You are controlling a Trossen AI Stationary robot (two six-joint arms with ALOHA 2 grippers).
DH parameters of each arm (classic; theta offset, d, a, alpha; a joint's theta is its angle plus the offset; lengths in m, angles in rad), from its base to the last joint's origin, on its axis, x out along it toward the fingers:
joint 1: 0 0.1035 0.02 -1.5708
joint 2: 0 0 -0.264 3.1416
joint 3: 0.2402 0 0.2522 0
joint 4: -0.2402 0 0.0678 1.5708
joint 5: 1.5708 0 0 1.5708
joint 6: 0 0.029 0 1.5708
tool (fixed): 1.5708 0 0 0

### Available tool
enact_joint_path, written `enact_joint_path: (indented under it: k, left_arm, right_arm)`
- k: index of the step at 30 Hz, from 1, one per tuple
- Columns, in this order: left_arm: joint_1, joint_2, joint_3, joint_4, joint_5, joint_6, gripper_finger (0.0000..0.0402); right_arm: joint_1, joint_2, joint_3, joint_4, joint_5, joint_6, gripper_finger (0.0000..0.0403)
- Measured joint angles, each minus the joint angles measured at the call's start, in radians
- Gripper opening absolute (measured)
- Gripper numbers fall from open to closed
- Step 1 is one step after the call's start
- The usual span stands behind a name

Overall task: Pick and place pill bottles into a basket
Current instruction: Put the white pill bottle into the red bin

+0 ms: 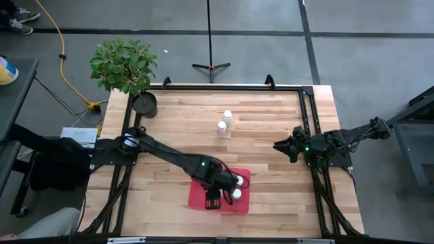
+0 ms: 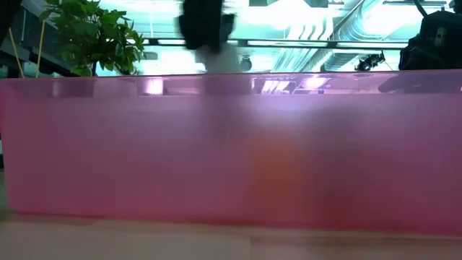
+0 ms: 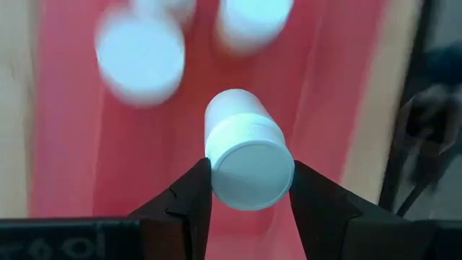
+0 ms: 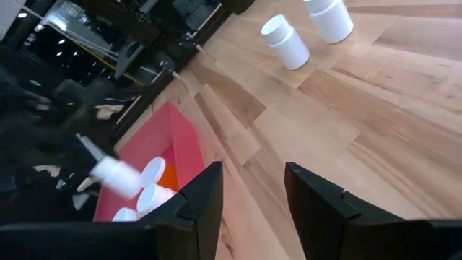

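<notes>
- Holding a white-capped pill bottle (image 3: 249, 162) between its two fingers (image 3: 189, 198), cap toward the wrist camera, body pointing down at the basket (image 1: 196, 198); left hand (image 1: 221, 192) poised over the red basket near the front edge of the table (image 1: 271, 135).
- Risked, by judgement: a tilted bottle landing on the bottles already in the basket (image 3: 141, 54) and bouncing or rolling over the low wall, if let go from too high.
- Risked also: knocking those same bottles with the fingers if lowered straight onto them; seemed crowded below the hand.
- Risked further: slipping in the grip, caught only around the cap end, with the smooth round body hanging free.
- Lay directly between the left hand's fingers, touching both; at least two other white caps seen in the basket just beyond it, blurred.
- Stood well apart from the left hand: two more pill bottles on the table (image 1: 224, 122), toward the far side, upright as far as could be told, close beside each other.
- Waited at the right edge of the table: right hand (image 1: 287, 146), fingers part open and holding nothing, pointed toward the middle.
- Blocked partly in the low view by the basket's pink-red wall; the dark left gripper and the pale bottle under it show above the rim.
</notes>
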Motion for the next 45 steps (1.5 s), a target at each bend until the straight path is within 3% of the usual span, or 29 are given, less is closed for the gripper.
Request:
enact_joint_path:
  k: [7, 14, 33, 39, 45]
  left_arm:
    - [-0.017, 0.093, 0.001, 0.002, 0.033, -0.071, 0.0191]
    - [-0.011, 0.102, 0.016, 0.028, 0.015, -0.145, 0.0190]
    - [0.032, 0.104, 0.055, 0.025, 0.056, -0.172, 0.0190]
    - [0.046, 0.103, 0.066, 0.102, 0.054, -0.174, 0.0190]
    - [0.045, 0.103, 0.066, 0.053, 0.052, -0.167, 0.0190]
  right_arm:
    - [0.000, 0.008, 0.000, 0.001, -0.103, -0.003, 0.0140]
    - [0.000, 0.019, 0.000, -0.001, -0.157, -0.025, 0.0140]
    - [0.000, 0.027, 0.001, -0.004, -0.148, -0.083, 0.0140]
    - [0.000, 0.027, 0.001, -0.006, -0.119, -0.091, 0.0140]
    - [0.000, 0.027, 0.001, -0.005, -0.117, -0.093, 0.0140]
